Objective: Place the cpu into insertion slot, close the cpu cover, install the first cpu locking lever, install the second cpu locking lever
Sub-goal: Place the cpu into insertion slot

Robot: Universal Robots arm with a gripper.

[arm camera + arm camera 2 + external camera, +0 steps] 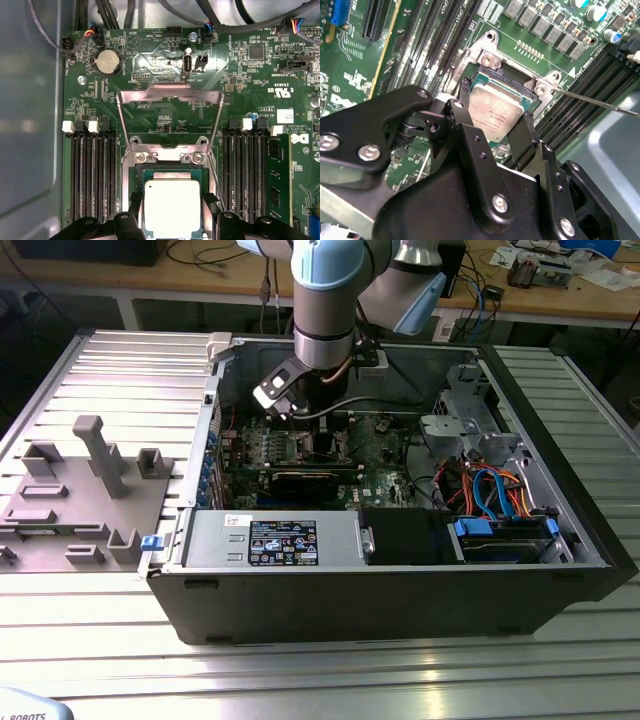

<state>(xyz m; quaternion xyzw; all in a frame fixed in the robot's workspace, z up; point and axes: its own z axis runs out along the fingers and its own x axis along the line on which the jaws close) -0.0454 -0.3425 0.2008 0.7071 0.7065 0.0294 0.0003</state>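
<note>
1. Slatted aluminium table (300, 680) carries everything you see in the exterior view, and a long wooden bench (200, 280) crosses the back at 12 o'clock.
2. At the middle of that view lies the open black computer case (300, 605). The green motherboard (385, 480) is on its floor.
3. At 9 o'clock, outside the case, you have a grey moulded fixture tray (80, 490). At 3 o'clock, inside the case, sits a bundle of blue and orange cables (490, 485).
4. Your grey-and-blue robot arm (325, 310) hangs from 12 o'clock down into the case, over the board.
5. In the second wrist view, the black two-finger gripper (496, 100) straddles the small flat square cpu (497, 112) with its silvery-grey metal top. One fingertip rests against each of two opposite edges, so the tool is part open around the chip.
6. The cpu sits inside the square dark insertion slot (506, 79) with its metal rim. You cannot tell whether it is fully seated.
7. A thin steel-wire locking lever (590, 100) sticks out from one corner of the slot. It is unlatched and crosses above the long black memory slots (570, 120).
8. In the first wrist view, the thin silvery cpu cover (170, 91) stands open, hinged at the slot edge opposite the gripper (172, 200). The green board shows through its central window.
9. A round silver coin cell (108, 61) lies beyond the cover, and memory slots flank the cpu (172, 205) on both sides.
</note>
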